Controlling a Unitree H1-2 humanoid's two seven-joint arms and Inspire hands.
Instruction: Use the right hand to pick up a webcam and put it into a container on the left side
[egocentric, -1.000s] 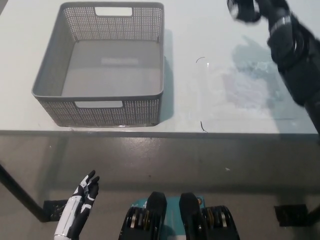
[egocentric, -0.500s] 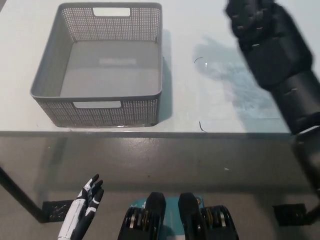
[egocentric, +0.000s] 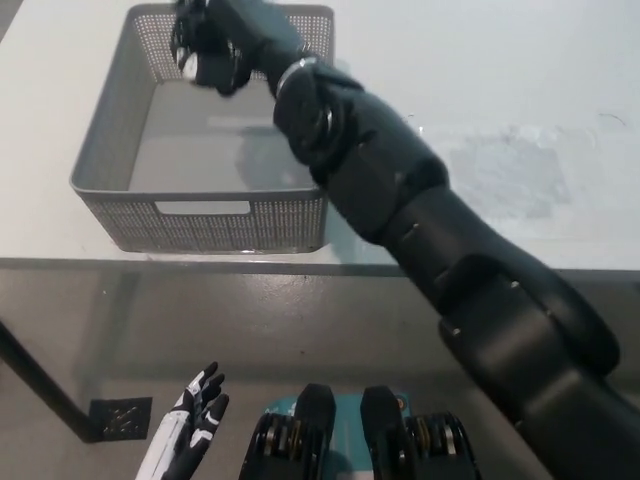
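Note:
My black right arm reaches across the table from the lower right. Its hand (egocentric: 212, 42) hangs over the far part of the grey mesh basket (egocentric: 200, 215) on the table's left. The fingers are curled round a small dark thing with a pale spot, the webcam (egocentric: 190, 66), most of it hidden by the hand. The basket's floor below the hand looks bare. My white left hand (egocentric: 195, 428) rests low at the bottom left, below the table edge, fingers apart and holding nothing.
The white table (egocentric: 560, 80) ends at a front edge about halfway down the picture, with grey floor below it. A smudged pale patch (egocentric: 505, 170) marks the tabletop right of the arm. A dark table leg (egocentric: 35, 385) slants at the lower left.
My right arm has swung from the table's far right across to the left, and the hand now hangs over the basket. The left hand has barely shifted.

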